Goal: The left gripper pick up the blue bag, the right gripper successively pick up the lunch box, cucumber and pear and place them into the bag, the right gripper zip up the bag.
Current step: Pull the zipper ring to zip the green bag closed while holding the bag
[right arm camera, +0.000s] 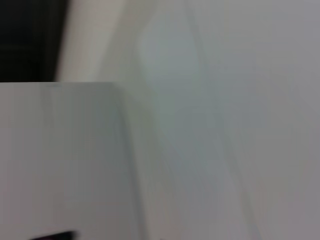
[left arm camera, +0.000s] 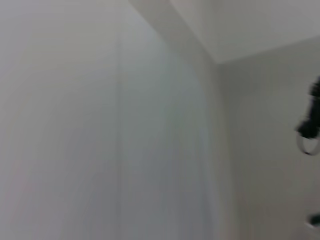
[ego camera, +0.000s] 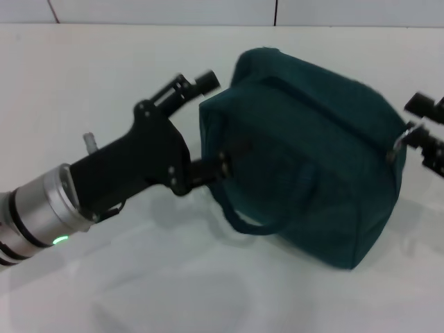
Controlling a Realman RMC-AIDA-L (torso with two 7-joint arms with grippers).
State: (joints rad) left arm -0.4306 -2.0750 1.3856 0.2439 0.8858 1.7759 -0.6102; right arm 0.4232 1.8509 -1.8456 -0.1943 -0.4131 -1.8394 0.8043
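On the white table point(ego camera: 83, 76), just right of centre from my head camera, I see the blue bag point(ego camera: 312, 159) sitting closed and bulging, its top seam running from the far-left end down toward the near-right end, so its long axis lies on a diagonal across my view. My left gripper point(ego camera: 218, 121) is at the bag's left end; one finger reaches over the upper corner and the other presses in at the side panel, but the fingers are opening, nearly wide apart, not clamped on the fabric there, though the contact itself is partly hidden. One looped handle point(ego camera: 243, 222) hangs slack down the near side.

My right gripper point(ego camera: 424, 135) sits at the opposite end, beside the metal ring pull point(ego camera: 399, 142); its fingers are partly open.

I expect soft fabric that folds and sags under any pinch, and the bulge suggests some weight inside. I'd hold an end seam and keep the ring pull as the grip for zipping.

No lunch box, cucumber or pear shows outside. Both wrist cameras give me mostly blank pale surface.
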